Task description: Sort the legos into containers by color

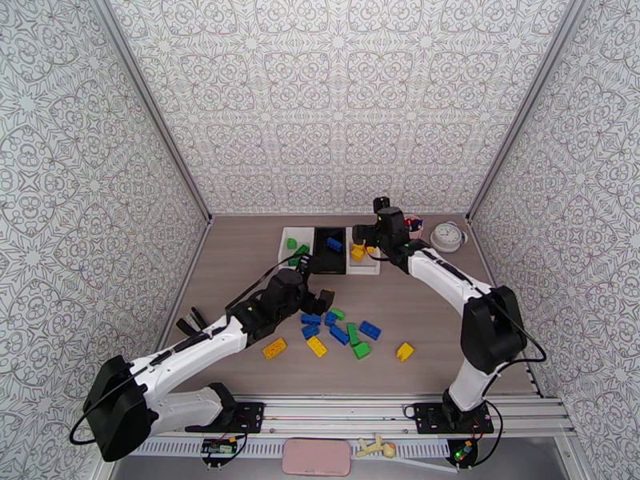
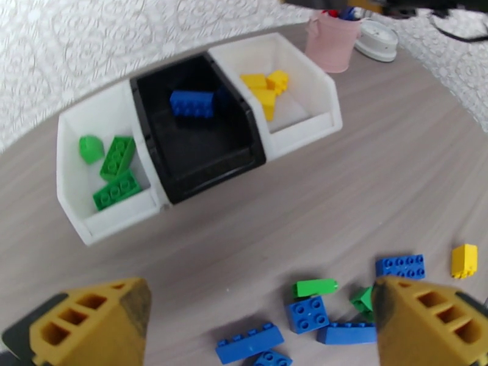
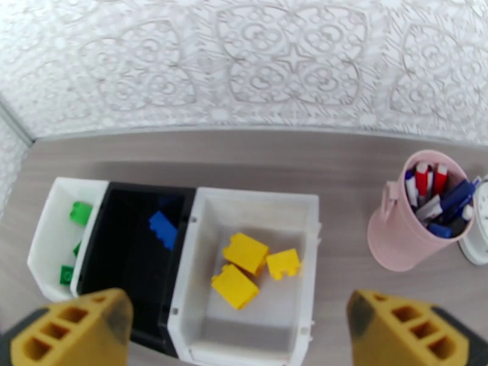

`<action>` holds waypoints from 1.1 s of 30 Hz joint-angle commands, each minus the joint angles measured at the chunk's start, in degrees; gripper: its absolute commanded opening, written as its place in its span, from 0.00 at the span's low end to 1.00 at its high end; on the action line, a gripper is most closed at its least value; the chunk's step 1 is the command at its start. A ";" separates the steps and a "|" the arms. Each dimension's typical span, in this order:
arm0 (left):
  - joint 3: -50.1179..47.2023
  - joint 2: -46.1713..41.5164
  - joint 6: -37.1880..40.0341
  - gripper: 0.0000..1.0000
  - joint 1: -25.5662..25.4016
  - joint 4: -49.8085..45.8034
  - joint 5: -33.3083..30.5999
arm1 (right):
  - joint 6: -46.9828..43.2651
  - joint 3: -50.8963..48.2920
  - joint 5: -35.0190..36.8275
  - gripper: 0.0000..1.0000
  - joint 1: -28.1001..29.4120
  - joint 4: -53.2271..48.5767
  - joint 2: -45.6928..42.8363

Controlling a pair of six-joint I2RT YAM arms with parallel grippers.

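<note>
From above, found the left claw (image 1: 318, 283) spread wide and gripping nothing, over the wood-grain surface (image 1: 240, 266) between the bins and the loose bricks (image 1: 340, 335). Counted those chunky studded pieces in blue, green and yellow, scattered at mid-surface, with one yellow off to the right. Found the right claw (image 1: 370, 226) over the right white bin (image 1: 366, 266) at the far side. Noted three rectangular plastic bins touching in a row: left white bin (image 1: 290, 251), black bin (image 1: 318, 251), then the right white one. Spotted a round white clock (image 1: 448, 235) just right of the row.

Through the left wrist camera, saw the left claw (image 2: 259, 318) with its yellow ribbed fingers (image 2: 91, 318) far apart and nothing between them. Made out green bricks (image 2: 117, 172) in the left white bin (image 2: 73, 178), a blue brick (image 2: 192, 104) in the black bin (image 2: 201, 160) and yellow bricks (image 2: 265, 86) in the right white bin (image 2: 317, 99). Saw the pink cup (image 2: 332, 38) and clock (image 2: 378, 41) to the far right, and loose bricks (image 2: 308, 313) near the fingers.

Through the right wrist camera, saw the right claw (image 3: 241, 330) gaping wide and empty above the right white bin (image 3: 256, 199), with three yellow bricks (image 3: 244, 269) lying inside. Glimpsed the blue brick (image 3: 161, 229) in the black bin (image 3: 122, 257) and green bricks (image 3: 79, 213) in the left white bin (image 3: 52, 233). Saw pens (image 3: 436, 196) standing in the pink cup (image 3: 399, 245) on the right.
</note>
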 commanded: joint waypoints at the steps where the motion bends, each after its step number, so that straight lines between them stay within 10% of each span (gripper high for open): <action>1: 3.75 2.83 -9.68 1.00 -0.07 -8.10 -2.68 | -8.14 -6.00 -10.86 0.97 -0.20 8.07 -6.03; 16: 7.53 14.26 -22.30 0.99 4.06 -20.66 3.28 | -20.31 -4.17 -30.21 1.00 -0.09 -13.92 -11.05; 33: 4.53 18.62 -24.26 0.91 5.03 -19.31 5.99 | -16.45 -8.36 -24.16 1.00 -0.02 -12.31 -12.02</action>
